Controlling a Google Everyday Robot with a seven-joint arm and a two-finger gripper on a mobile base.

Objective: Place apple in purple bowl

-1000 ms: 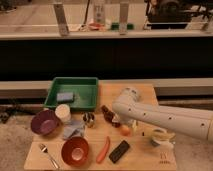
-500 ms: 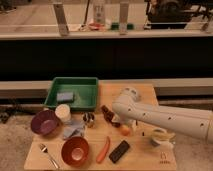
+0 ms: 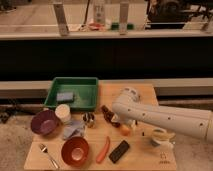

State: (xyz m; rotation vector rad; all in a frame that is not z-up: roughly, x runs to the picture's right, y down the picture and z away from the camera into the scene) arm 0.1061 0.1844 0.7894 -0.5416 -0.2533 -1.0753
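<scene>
The apple, where does it lie? asks the first.

Take the big things first, says the second. A wooden table carries everything. The white arm reaches in from the right, bends at an elbow and turns down toward the table's middle. A green tray stands at the back left with a blue sponge inside it.

And the bowls?

The purple bowl stands at the left edge, in front of the tray. The orange-red bowl stands nearer the front, to its right. A white cup stands just beside the purple bowl, and a crumpled blue-grey cloth lies between the two bowls.

Smaller things?

A white object sits below the arm on the right, perhaps a roll of tape. A dark brown bottle lies near the middle. A black bar and a long orange-red vegetable lie side by side at the front, and a fork lies at the front left.

So, the apple?

It rests on the table near the middle, just right of the bottle and well apart from the purple bowl. The gripper is right at it, under the arm's end. The arm hides it, so whether it is open or clamped on the fruit cannot be told.
</scene>
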